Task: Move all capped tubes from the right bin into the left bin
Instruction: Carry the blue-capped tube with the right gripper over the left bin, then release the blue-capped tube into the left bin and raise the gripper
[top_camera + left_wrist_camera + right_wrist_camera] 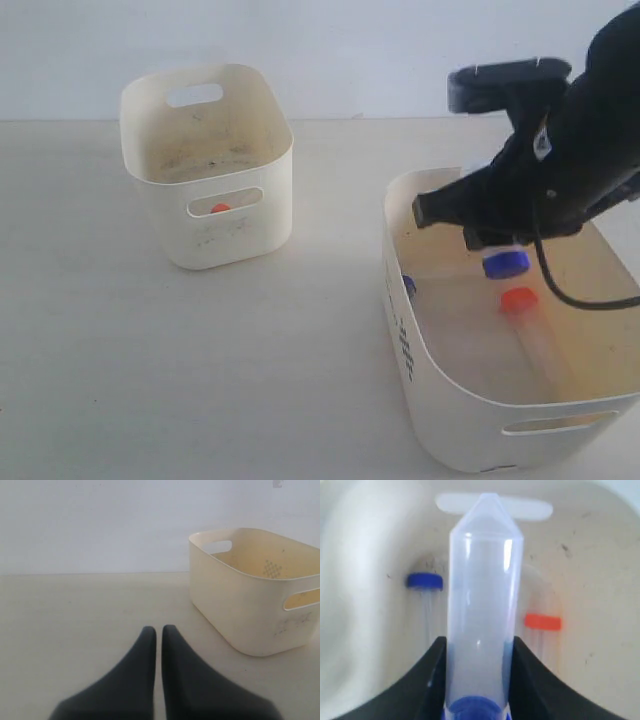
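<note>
right gripper (479,652) clamped on a blue-capped tube (480,590) inside the right bin (440,400), gripping near the cap end. an orange-capped tube (519,299) and a 2nd blue-capped tube (408,285) lie on the bin floor. left bin (235,235) stands well apart. left gripper (159,637) idle, jaws together, empty. risk: smooth plastic may pivot or slip in the grip on the lift, or the tip may snag the bin wall.
</note>
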